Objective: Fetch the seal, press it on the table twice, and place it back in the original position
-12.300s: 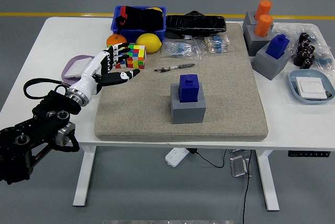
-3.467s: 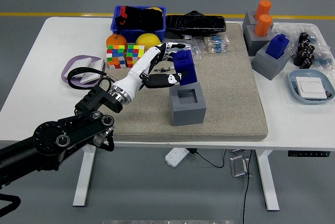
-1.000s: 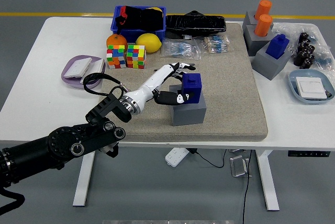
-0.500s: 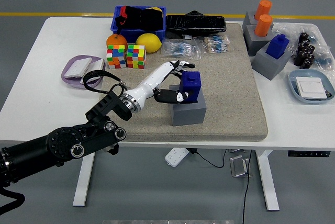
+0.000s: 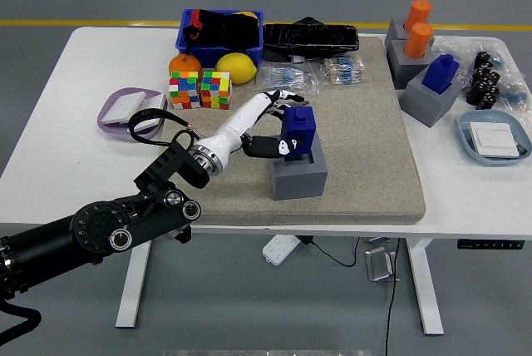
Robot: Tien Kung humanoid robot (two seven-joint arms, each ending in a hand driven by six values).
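Fingers (image 5: pixel 287 146) of the left hand (image 5: pixel 278 123) clasp the blue seal (image 5: pixel 298 130), now lifted half out of its grey holder (image 5: pixel 298 175) at mat (image 5: pixel 366 156) centre, where a moment ago it sat lower; the fetch looks begun.

Seal (image 5: pixel 299 129) above holder (image 5: pixel 298 173), mid-mat (image 5: pixel 366 156)

The seal (image 5: pixel 299 129) is a dark blue block with a smaller knob on top. It stands about upright, a little lifted, its lower part at the square opening of the grey holder (image 5: pixel 298 173). The holder is a grey cube on the beige mat (image 5: pixel 366 148), near the mat's middle.
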